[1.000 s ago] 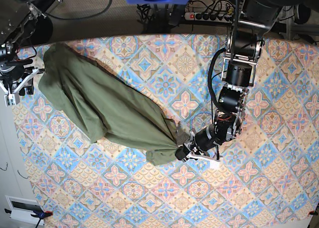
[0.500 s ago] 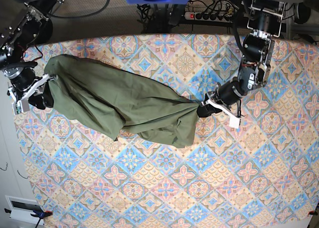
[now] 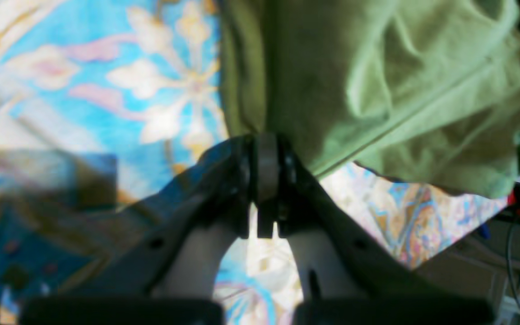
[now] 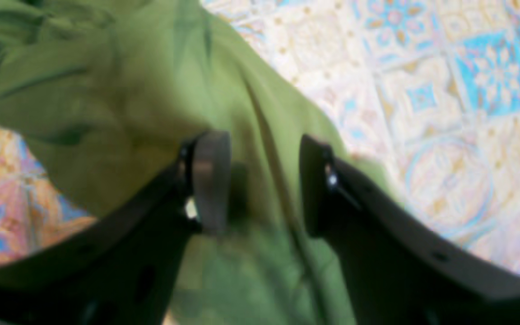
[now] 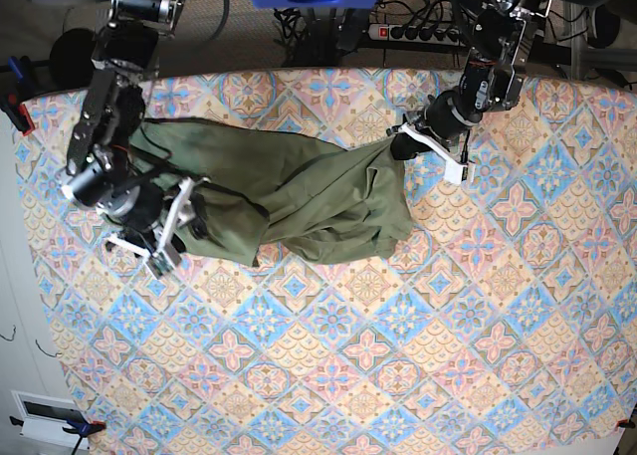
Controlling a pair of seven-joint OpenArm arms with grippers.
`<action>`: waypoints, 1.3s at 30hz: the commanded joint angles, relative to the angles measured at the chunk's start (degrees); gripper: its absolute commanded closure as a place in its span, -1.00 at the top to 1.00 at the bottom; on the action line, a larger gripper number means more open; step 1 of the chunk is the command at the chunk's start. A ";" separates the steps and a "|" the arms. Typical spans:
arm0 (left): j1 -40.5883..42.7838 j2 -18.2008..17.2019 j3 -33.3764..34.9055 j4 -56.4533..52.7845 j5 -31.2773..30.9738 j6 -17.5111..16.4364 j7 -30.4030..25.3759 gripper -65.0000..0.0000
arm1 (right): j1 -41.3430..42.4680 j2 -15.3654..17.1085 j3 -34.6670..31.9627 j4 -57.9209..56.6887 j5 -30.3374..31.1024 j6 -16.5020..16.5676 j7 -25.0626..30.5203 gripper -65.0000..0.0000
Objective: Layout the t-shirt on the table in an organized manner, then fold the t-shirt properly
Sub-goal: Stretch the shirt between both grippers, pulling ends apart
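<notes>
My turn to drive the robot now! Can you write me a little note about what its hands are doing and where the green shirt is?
Left gripper: shut on the t-shirt's edge, near the table's far side.
Right gripper: jaws apart, shirt cloth lying between them, not pinched.
T-shirt: bunched and wrinkled on the table, stretching between both arms.
Done: nothing laid flat.
Left: spread it out smooth, then fold.

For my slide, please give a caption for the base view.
One of two arms grips an olive t-shirt over the patterned table.
</notes>
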 commanded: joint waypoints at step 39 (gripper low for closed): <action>-1.28 -2.60 -6.81 -8.85 -0.60 -0.21 -0.43 -1.00 | 15.73 3.43 -7.44 -22.55 -5.88 -0.03 3.90 -0.98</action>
